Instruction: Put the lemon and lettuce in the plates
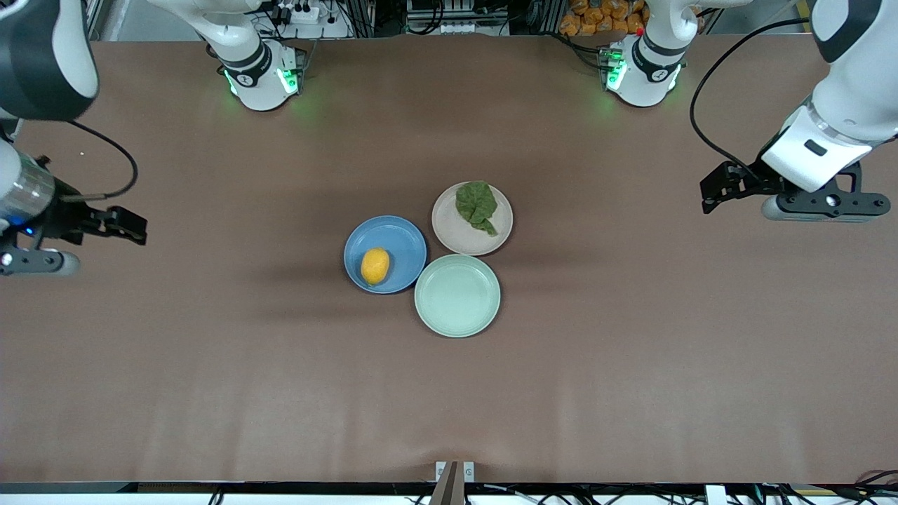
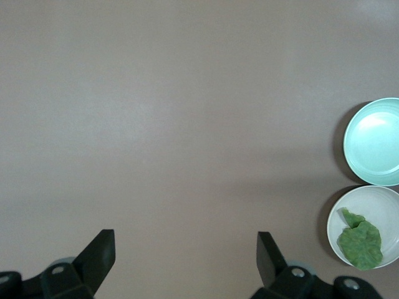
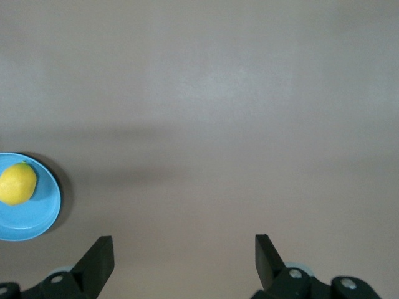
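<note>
The lemon (image 1: 375,266) lies in the blue plate (image 1: 400,238) at the table's middle; both also show in the right wrist view, lemon (image 3: 17,183) in blue plate (image 3: 37,218). The lettuce (image 1: 477,205) lies in the beige-pink plate (image 1: 456,235); the left wrist view shows the lettuce (image 2: 360,242) in that plate (image 2: 380,199). My left gripper (image 1: 712,191) (image 2: 186,249) is open and empty over bare table at the left arm's end. My right gripper (image 1: 130,228) (image 3: 184,252) is open and empty over bare table at the right arm's end.
An empty pale mint-green plate (image 1: 457,295) sits against the two other plates, nearer the front camera; it also shows in the left wrist view (image 2: 374,142). The brown table (image 1: 631,351) spreads wide around the plates. Both arm bases stand along the table's edge farthest from the camera.
</note>
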Controlling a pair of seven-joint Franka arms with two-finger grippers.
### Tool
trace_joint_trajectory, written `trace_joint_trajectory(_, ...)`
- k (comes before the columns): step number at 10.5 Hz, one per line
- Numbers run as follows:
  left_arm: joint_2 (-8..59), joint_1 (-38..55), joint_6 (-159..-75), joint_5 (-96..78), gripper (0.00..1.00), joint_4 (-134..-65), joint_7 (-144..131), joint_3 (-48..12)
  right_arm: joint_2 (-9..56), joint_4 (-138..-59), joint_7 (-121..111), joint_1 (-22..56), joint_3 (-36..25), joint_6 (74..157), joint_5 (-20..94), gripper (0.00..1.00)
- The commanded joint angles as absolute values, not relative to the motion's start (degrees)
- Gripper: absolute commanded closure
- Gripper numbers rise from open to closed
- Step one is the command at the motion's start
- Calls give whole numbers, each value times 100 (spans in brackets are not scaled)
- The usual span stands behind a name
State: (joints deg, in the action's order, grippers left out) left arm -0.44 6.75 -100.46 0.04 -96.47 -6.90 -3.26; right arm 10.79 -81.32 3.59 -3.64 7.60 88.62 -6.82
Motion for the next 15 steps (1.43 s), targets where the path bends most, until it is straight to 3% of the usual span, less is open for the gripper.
trace_joint_trajectory(1, 53, 685, -9564, -9, 0, -9151, -527, -299, 836, -8209, 281, -422, 791, 8623, -686, 0)
trace_joint_trajectory(5, 62, 650, -9387, -35, 0, -8947, -536, -299, 694, -8227, 159, -63, 46, 8403, -89, 0)
trace_joint_trajectory(15, 18, 721, -9273, -79, 0, -8868, -606, -369, 238, -8735, -123, 26, -88, 8603, -88, 0)
